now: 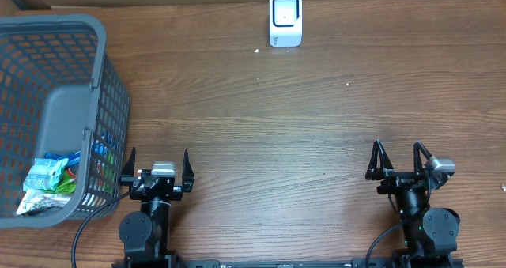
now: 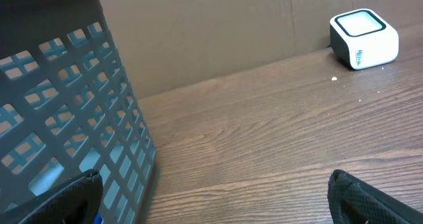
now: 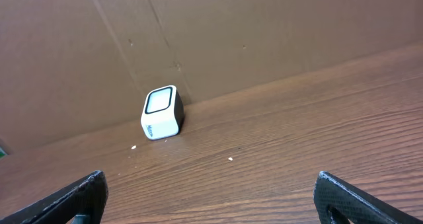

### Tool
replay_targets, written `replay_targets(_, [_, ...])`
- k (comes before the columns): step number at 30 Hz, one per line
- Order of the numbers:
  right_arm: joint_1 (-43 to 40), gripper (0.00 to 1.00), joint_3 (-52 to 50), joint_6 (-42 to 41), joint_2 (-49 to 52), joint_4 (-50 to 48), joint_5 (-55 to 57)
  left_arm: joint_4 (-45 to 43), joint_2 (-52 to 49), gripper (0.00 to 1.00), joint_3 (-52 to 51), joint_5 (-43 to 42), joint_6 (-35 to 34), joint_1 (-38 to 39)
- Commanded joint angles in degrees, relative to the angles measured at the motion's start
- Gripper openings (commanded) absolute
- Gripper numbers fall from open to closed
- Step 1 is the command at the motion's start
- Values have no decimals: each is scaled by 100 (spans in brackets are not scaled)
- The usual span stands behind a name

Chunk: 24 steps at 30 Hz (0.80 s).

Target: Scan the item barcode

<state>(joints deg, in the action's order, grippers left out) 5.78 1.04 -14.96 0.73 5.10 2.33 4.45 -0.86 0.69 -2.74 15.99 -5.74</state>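
A white barcode scanner (image 1: 285,19) with a dark top window stands at the table's far edge; it also shows as the scanner (image 2: 364,37) in the left wrist view and the scanner (image 3: 162,112) in the right wrist view. Colourful packaged items (image 1: 49,181) lie in the near end of a grey plastic basket (image 1: 79,32) at the left. My left gripper (image 1: 158,168) is open and empty at the near edge, just right of the basket. My right gripper (image 1: 400,160) is open and empty at the near right.
The basket wall (image 2: 73,105) fills the left of the left wrist view, close to my left finger. A brown cardboard wall (image 3: 264,32) runs behind the scanner. Small white crumbs (image 1: 256,50) lie on the wooden table.
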Motion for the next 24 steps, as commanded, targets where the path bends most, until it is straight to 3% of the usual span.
replay_targets(1, [33, 100, -57, 17, -57, -46, -4, -20, 59, 100, -42, -24, -120, -35])
replay_targets(5, [33, 100, -57, 17, -57, -46, -2, -22, 59, 100, -42, -20, -107, -35])
replay_targets(11, [31, 100, -57, 20, -57, -50, 59, -7, 59, 100, -42, 184, 651, -35])
replay_targets(19, [33, 100, -57, 0, -57, -44, -87, -9, 59, 100, -42, 164, 603, -35])
replay_targets(24, [33, 100, -57, 2, -55, -31, -111, -68, 59, 99, -37, -529, 474, -28])
